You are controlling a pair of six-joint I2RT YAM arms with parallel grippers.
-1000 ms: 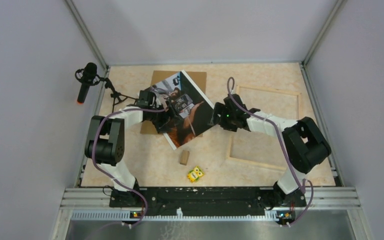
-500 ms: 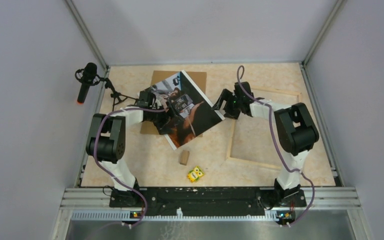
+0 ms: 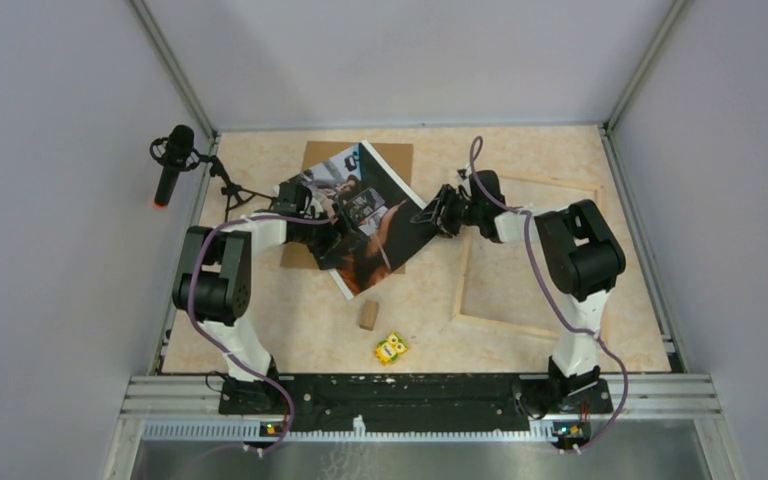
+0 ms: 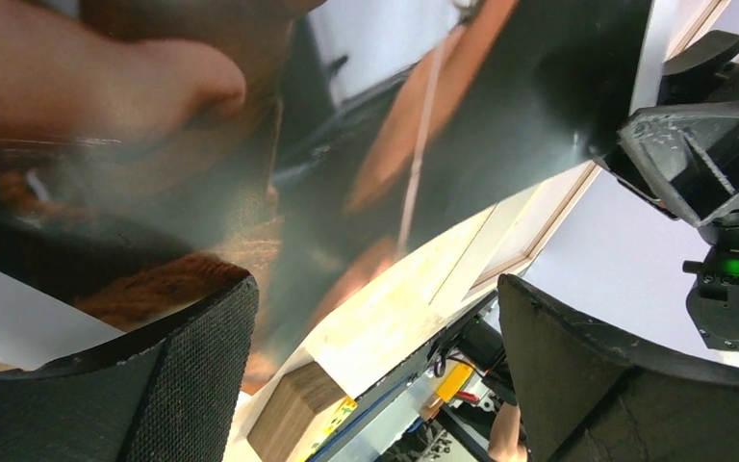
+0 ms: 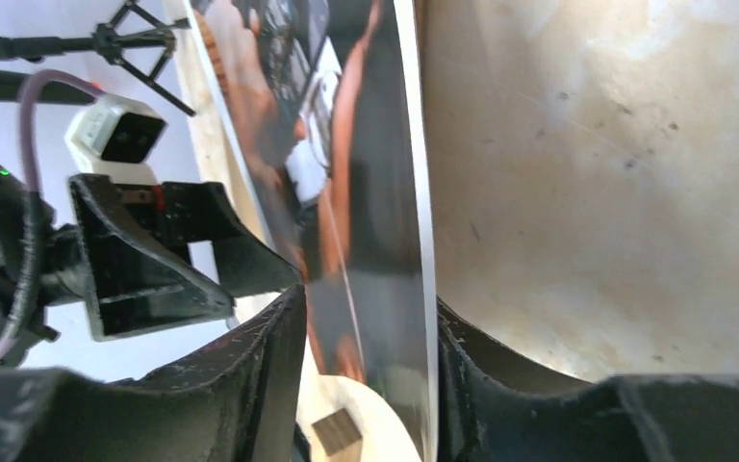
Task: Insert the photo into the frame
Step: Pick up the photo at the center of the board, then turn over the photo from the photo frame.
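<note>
Above beige tabletop (image 3: pixel 430 150), photo (image 3: pixel 370 215) lies between parted right fingers (image 5: pixel 202 404).

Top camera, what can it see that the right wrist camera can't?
Only the top camera shows the pale wooden frame lying flat on the table, and the little yellow toy. Only the right wrist camera shows, very close up, the photo with its white edge standing between the right jaws. Both cameras show the photo and the left jaws next to it.
</note>
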